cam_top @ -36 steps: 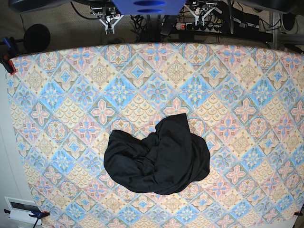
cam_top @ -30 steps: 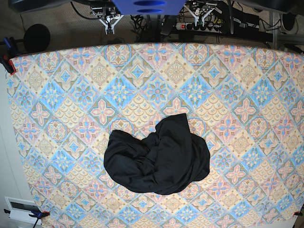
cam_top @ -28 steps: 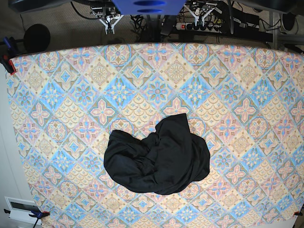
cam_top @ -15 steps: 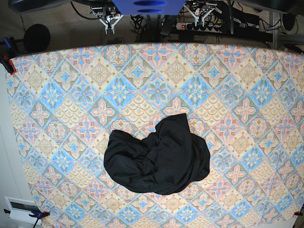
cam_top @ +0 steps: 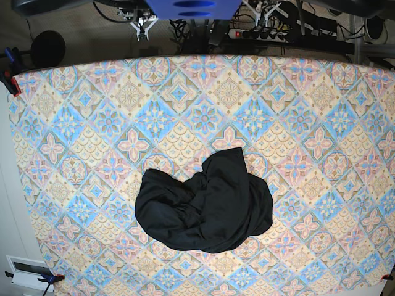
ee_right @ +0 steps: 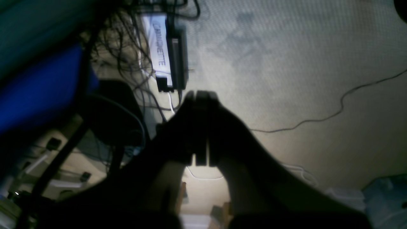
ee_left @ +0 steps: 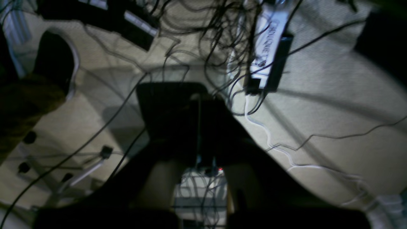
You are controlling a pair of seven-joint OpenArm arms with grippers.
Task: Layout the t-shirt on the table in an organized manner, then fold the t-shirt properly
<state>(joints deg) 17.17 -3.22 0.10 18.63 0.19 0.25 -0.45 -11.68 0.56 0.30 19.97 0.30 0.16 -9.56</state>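
Observation:
The black t-shirt point(cam_top: 205, 208) lies crumpled in a heap on the table point(cam_top: 80, 123), a little below the centre and nearer the front edge. Both arms hang beyond the far edge of the table, well away from the shirt. My left gripper point(cam_top: 264, 13) shows at the top right of the base view, and my right gripper point(cam_top: 141, 28) at the top left. In the left wrist view the left gripper point(ee_left: 198, 95) is shut and empty over the floor. In the right wrist view the right gripper point(ee_right: 201, 95) is likewise shut with nothing in it.
Behind the table's far edge are tangled cables and a power strip point(cam_top: 256, 34) on the carpet. A white power adapter point(ee_left: 265, 47) lies on the floor under the arms. Clamps point(cam_top: 9, 80) hold the cloth at the table's left corners.
Both grippers have shifted slightly toward the top edge of the base view. The t-shirt has not moved.

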